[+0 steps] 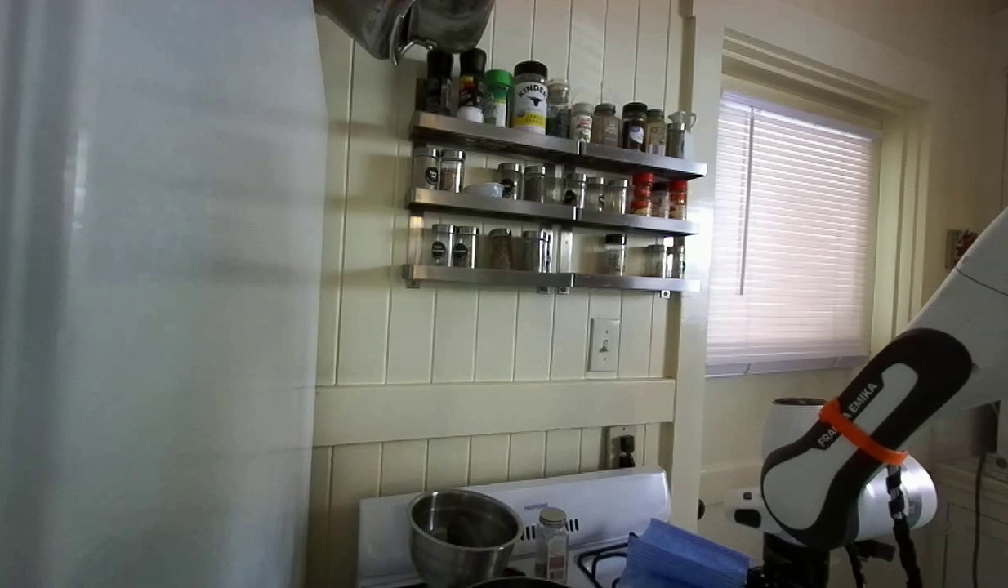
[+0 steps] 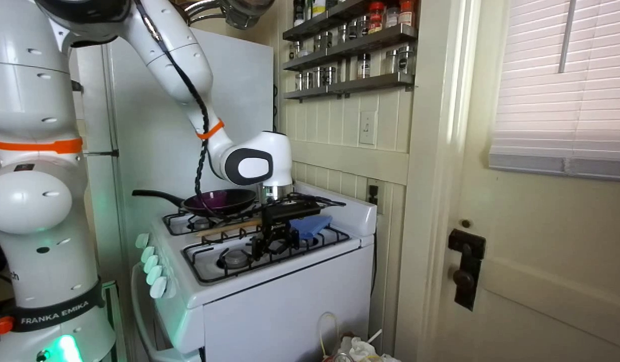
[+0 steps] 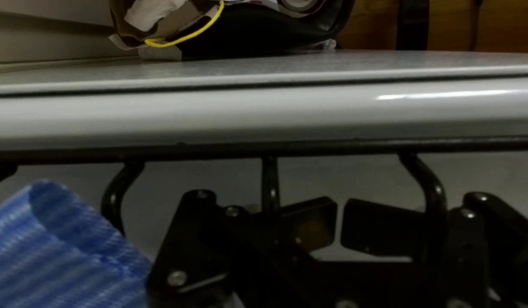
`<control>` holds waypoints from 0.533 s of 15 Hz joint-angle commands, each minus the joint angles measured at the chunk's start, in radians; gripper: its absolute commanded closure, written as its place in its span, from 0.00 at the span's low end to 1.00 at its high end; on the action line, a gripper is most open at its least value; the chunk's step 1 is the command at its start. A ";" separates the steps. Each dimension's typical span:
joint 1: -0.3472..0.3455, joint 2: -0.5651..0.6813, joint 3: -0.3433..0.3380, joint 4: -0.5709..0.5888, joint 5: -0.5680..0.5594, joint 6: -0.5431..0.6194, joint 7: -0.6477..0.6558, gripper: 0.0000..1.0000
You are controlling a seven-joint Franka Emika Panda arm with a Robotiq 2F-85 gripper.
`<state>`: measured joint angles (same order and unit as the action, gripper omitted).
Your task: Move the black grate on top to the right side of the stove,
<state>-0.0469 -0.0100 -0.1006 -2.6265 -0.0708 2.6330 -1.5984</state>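
Note:
The black grate (image 2: 290, 256) lies over the burners along the near side of the white stove (image 2: 285, 296) in an exterior view. Its long bar (image 3: 221, 151) and curved prongs cross the wrist view. Low over this grate, my gripper (image 2: 276, 245) points down among the prongs. In the wrist view the gripper (image 3: 339, 224) is shut, its two pads (image 3: 379, 226) almost meeting with a thin gap and nothing seen between them. Whether the fingers touch a bar I cannot tell. In the other picture of the stove's back panel (image 1: 610, 498), the fingertips are out of sight below the edge.
The blue cloth (image 2: 312, 226) rests beside the gripper at the back. A wooden stick (image 2: 229, 229) lies across the stove's middle, with a dark pan (image 2: 234, 203) beyond. A metal pot (image 1: 463, 539) and a glass shaker (image 1: 551, 543) stand near the back panel.

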 commanded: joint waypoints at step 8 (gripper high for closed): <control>0.000 0.003 0.023 0.001 0.059 -0.005 -0.004 0.67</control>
<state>-0.0480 0.0026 -0.0989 -2.6218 -0.0462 2.6333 -1.6174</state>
